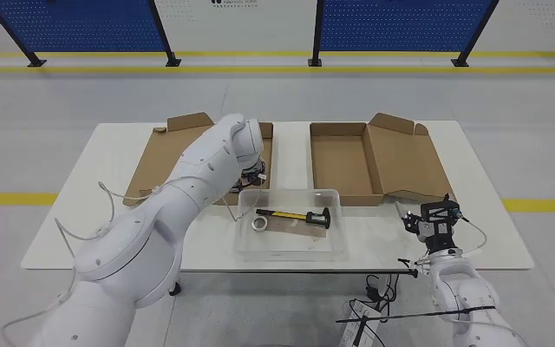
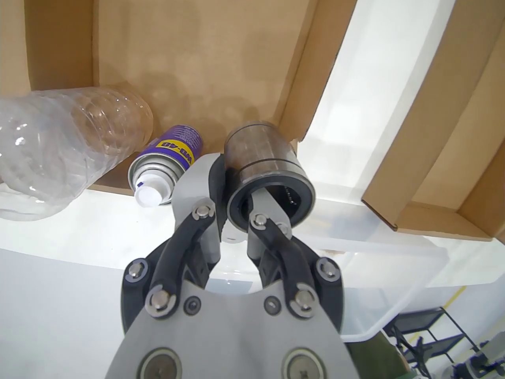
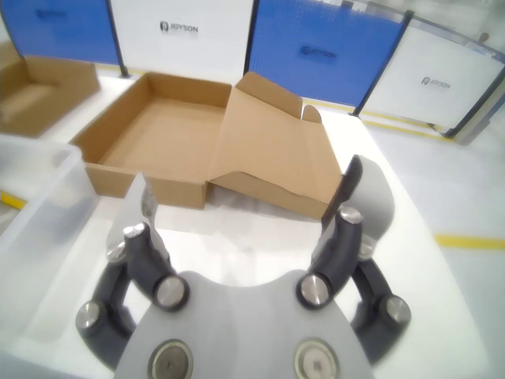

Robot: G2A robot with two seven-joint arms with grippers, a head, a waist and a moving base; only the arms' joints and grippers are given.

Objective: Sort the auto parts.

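White table [image 1: 381, 230], blue fence panels [image 1: 87, 26] behind. Left gripper [image 2: 238, 189] clamped on metal bearing [image 2: 262, 155], one finger inside bore, over corner of cardboard box [image 2: 197, 41] just beside clear bin [image 1: 340, 227]. Right gripper [image 3: 246, 187] spread wide, holding nothing, near bin.

A clear bottle [image 2: 67, 147] and a spray can [image 2: 169, 155] are standing along the front wall of the left box [image 2: 197, 41] — bare cardboard is showing beyond them, ahead of the left gripper [image 2: 236, 195] clamping a bearing [image 2: 260, 155]. The right box [image 3: 158, 128] is showing a bare floor, its flap [image 3: 272, 147] lying open on the outer side. A clear bin [image 3: 39, 183] is standing on the desk [image 3: 394, 183] near that box's front wall, beside the right gripper [image 3: 248, 195] — jaws spread.
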